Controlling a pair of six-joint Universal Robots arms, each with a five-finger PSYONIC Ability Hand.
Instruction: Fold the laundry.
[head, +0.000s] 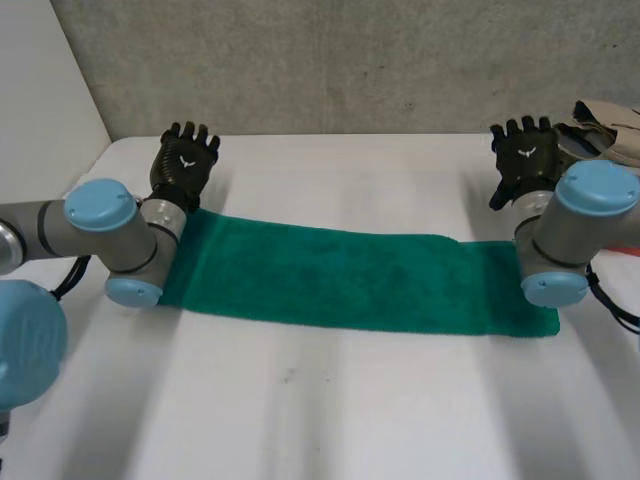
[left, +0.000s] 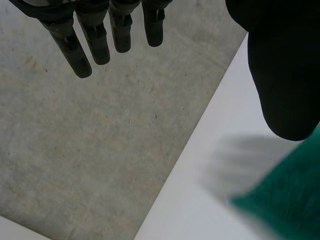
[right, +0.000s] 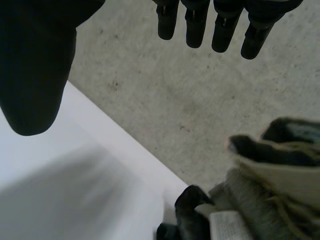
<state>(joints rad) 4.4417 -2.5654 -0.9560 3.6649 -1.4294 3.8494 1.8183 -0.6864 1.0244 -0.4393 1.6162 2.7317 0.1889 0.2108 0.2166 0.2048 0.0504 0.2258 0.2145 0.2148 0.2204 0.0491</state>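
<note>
A green towel (head: 340, 280) lies flat on the white table (head: 330, 410) as a long strip running from side to side. My left hand (head: 184, 162) hovers just beyond the towel's left end, fingers straight and spread, holding nothing. In the left wrist view its fingers (left: 95, 42) and thumb (left: 285, 75) stand apart above the table's far edge, with a green towel corner (left: 290, 200) below the thumb. My right hand (head: 526, 155) is raised beyond the towel's right end, also open and empty. Its fingers (right: 210, 22) and thumb (right: 35, 70) are spread.
A heap of beige and dark clothes (head: 605, 125) lies at the table's far right corner, close to my right hand; the same clothes (right: 265, 195) lie beyond that hand's fingertips. A grey concrete wall (head: 330, 60) rises behind the table. Both forearms rest over the towel's ends.
</note>
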